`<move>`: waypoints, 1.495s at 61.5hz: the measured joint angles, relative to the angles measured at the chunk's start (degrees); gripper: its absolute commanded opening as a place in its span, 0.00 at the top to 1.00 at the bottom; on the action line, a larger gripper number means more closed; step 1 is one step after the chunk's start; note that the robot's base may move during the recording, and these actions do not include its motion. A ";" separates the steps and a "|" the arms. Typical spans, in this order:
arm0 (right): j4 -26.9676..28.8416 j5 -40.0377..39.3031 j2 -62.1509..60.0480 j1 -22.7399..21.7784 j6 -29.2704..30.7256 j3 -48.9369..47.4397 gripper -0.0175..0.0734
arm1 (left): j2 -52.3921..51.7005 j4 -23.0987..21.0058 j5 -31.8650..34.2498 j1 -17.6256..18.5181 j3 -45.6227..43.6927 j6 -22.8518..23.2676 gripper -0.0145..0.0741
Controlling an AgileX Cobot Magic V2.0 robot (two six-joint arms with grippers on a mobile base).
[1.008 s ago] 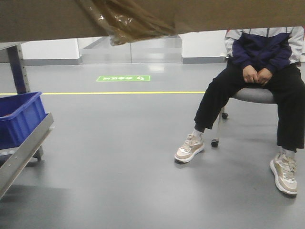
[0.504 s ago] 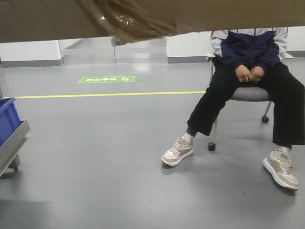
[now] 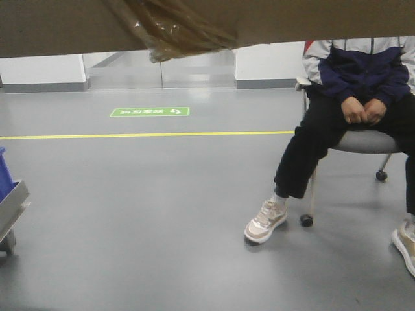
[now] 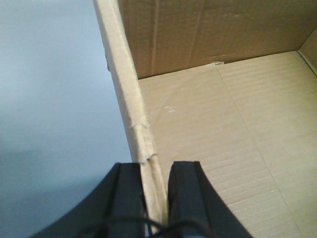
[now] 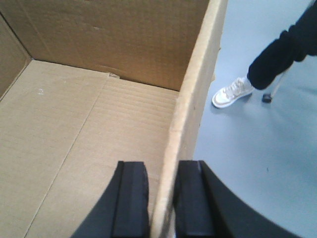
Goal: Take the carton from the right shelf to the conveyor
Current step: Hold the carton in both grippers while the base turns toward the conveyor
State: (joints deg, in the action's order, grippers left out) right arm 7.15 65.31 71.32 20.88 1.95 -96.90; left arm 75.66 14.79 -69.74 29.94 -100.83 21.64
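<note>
The carton [image 3: 58,26] is an open brown cardboard box held up off the floor; its underside with torn tape fills the top of the front view. In the left wrist view my left gripper [image 4: 156,186] is shut on the carton's left wall [image 4: 124,84], one finger inside and one outside. In the right wrist view my right gripper [image 5: 161,191] is shut on the carton's right wall [image 5: 198,84] the same way. The carton's inside [image 5: 74,129] is empty. The shelf is out of view.
A person [image 3: 363,97] sits on a wheeled chair at the right, feet on the grey floor. A yellow floor line [image 3: 142,135] and a green floor sign [image 3: 150,111] lie ahead. A grey frame with a blue bin [image 3: 8,194] is at the left edge.
The view has swung: the blue bin and grey frame slid almost out at the left. The person shifted left in the view, then back right. The carton stays fixed in both grippers.
</note>
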 measured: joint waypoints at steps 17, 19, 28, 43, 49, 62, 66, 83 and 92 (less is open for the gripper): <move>0.00 0.00 0.00 0.00 0.00 0.00 0.88 | 0.00 0.00 0.00 0.00 0.00 0.00 0.86; 0.00 0.00 0.00 0.00 0.00 0.00 0.88 | 0.00 0.00 0.00 0.00 0.00 0.00 0.86; 0.00 -0.12 0.00 0.00 0.00 0.00 0.88 | 0.00 0.00 0.00 0.00 0.00 0.00 0.86; 0.00 -0.12 0.00 0.00 0.00 0.00 0.88 | 0.00 0.00 0.00 0.00 0.00 0.00 0.86; 0.00 -0.12 0.00 0.00 0.00 0.00 0.88 | 0.00 0.13 0.00 0.00 0.00 0.00 0.86; 0.00 -0.23 0.09 0.00 0.00 0.00 0.88 | 0.00 0.60 0.00 0.00 0.00 0.00 0.86; 0.09 -0.23 0.20 0.00 0.00 0.00 0.88 | 0.00 0.71 0.00 0.00 0.00 0.00 0.86; 0.34 -0.56 0.44 0.09 0.00 0.00 0.88 | 0.00 1.61 0.00 0.00 0.00 0.00 0.86; 0.34 -0.67 0.55 0.09 0.00 0.00 0.88 | 0.00 1.64 0.00 0.00 0.00 0.00 0.86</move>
State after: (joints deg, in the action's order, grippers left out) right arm 7.49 64.64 71.87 20.97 1.95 -96.90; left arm 75.66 16.42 -69.74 29.94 -100.83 21.64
